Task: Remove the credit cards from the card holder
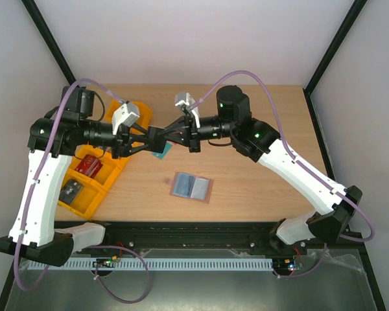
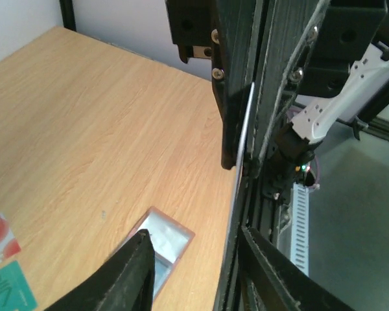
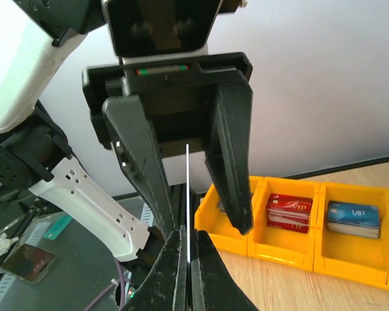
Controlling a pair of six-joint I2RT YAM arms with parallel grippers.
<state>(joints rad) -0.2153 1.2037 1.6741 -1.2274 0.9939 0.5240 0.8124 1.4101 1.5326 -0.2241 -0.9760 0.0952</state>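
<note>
Above the wooden surface (image 1: 259,168), the right pincer (image 3: 188,236) is pinching a card (image 3: 188,188); the left pincer (image 2: 194,236) is gaping astride it. Probably handing over: left closing next.

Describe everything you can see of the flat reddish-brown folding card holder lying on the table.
The flat folding card holder lies opened out on the light wooden table, near its middle and towards the front edge, slightly skewed. Its grey-blue inside faces up as two panels joined at a centre fold, the left one darker, with a thin reddish-brown border around them. It looks like soft leather or fabric. Only the table touches it. Whether a card is still in its pockets cannot be told.
</note>
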